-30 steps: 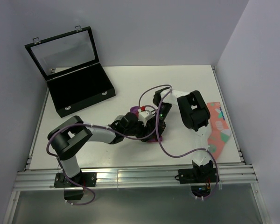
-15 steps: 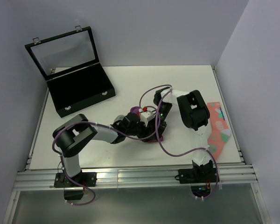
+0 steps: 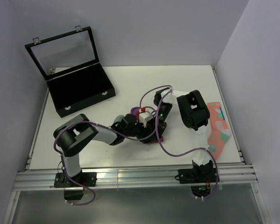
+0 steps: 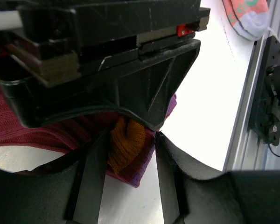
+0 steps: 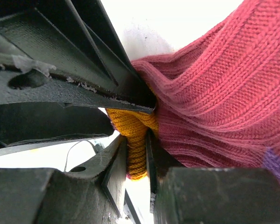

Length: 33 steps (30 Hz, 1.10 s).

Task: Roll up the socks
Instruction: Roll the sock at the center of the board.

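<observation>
**Two grippers meet at a sock's toe**

We see the magenta-red sock lying near the middle of the table. The right gripper is almost closed, pinching the orange toe. The left gripper straddles that toe, and we cannot tell whether it grips.

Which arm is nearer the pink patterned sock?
Right. The right arm bends close beside the pink sock; the left arm lies well to its left, ending at the red sock.
</observation>
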Each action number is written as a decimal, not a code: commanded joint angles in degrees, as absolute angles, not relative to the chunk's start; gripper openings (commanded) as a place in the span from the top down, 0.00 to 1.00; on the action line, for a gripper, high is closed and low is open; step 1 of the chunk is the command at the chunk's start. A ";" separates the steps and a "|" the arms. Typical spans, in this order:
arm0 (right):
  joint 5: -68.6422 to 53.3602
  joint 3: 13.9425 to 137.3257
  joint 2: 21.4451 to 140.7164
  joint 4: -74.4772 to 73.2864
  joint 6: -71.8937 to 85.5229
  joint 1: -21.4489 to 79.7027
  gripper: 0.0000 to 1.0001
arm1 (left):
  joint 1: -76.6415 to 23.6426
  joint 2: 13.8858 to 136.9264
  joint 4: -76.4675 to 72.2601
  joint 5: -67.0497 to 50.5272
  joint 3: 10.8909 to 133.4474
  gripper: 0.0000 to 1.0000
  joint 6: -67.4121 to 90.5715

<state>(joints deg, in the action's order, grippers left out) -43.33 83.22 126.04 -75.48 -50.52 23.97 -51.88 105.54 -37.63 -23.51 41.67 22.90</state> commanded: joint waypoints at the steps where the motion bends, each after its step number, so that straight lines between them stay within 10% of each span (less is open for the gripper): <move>1: -42.63 83.06 125.07 -70.66 -50.54 23.91 0.84 | -52.12 105.12 -37.10 -27.25 41.04 0.52 24.61; 21: -42.19 81.91 124.54 -69.08 -49.31 23.91 0.84 | -51.42 107.75 -34.63 -27.95 43.68 0.54 24.08; 33: -42.01 80.60 124.10 -65.57 -45.44 23.82 0.84 | -51.86 111.53 -33.49 -28.04 44.03 1.00 27.33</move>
<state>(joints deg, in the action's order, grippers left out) -42.92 81.62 125.43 -73.69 -46.48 23.66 -50.81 108.44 -37.41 -27.20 43.90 26.55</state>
